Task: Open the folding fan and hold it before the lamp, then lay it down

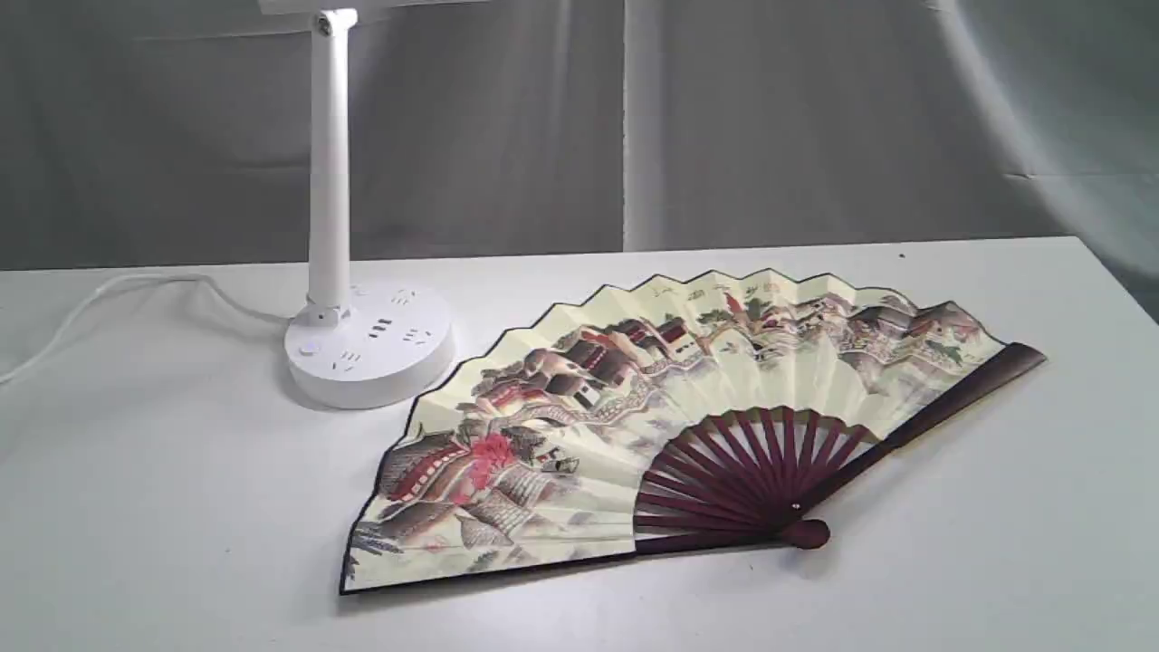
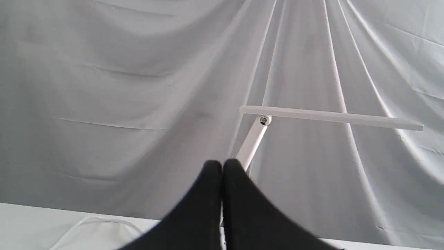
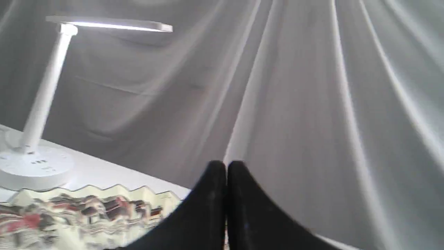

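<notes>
Both sets of jaws pressed together, empty: left gripper (image 2: 222, 166), right gripper (image 3: 226, 166). Opened folding fan (image 1: 589, 426) lies flat, below and ahead of right gripper, lamp (image 1: 330, 172) beyond. Judged laid down; any retreat should go upward, clear of the paper.

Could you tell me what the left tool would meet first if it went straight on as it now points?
Probably the lamp post, showing just beyond the tips of the shut left tool. Depth is unclear, so it might pass beside it and reach the grey curtain.
</notes>
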`<state>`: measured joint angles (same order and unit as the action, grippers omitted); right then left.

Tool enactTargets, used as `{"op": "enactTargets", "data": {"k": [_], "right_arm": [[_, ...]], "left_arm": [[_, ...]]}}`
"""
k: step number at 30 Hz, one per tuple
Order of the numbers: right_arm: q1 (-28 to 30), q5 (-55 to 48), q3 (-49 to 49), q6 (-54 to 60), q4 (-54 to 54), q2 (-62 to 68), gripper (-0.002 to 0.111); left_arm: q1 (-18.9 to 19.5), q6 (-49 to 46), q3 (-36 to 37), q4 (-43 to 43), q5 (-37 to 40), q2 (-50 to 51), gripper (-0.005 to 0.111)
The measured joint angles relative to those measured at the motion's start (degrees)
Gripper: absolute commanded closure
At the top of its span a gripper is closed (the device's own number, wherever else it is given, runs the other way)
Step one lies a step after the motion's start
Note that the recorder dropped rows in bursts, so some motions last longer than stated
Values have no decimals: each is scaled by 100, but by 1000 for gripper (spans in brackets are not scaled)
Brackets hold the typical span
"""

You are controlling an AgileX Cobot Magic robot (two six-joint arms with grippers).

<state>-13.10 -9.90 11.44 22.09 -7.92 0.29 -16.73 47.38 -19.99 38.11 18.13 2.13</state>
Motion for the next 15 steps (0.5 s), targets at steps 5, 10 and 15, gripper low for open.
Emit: {"op": "enactTargets", "data": {"k": [5,10,15], "right_arm": [[0,1555,-983,29,694,0,108],[0,1737,-1114,29,751,0,108],[0,1436,-1114,29,792,0,108]], "left_arm": [[0,0,0,0,0,0,107],[0,0,0,0,0,0,107],[0,0,0,0,0,0,107]]}}
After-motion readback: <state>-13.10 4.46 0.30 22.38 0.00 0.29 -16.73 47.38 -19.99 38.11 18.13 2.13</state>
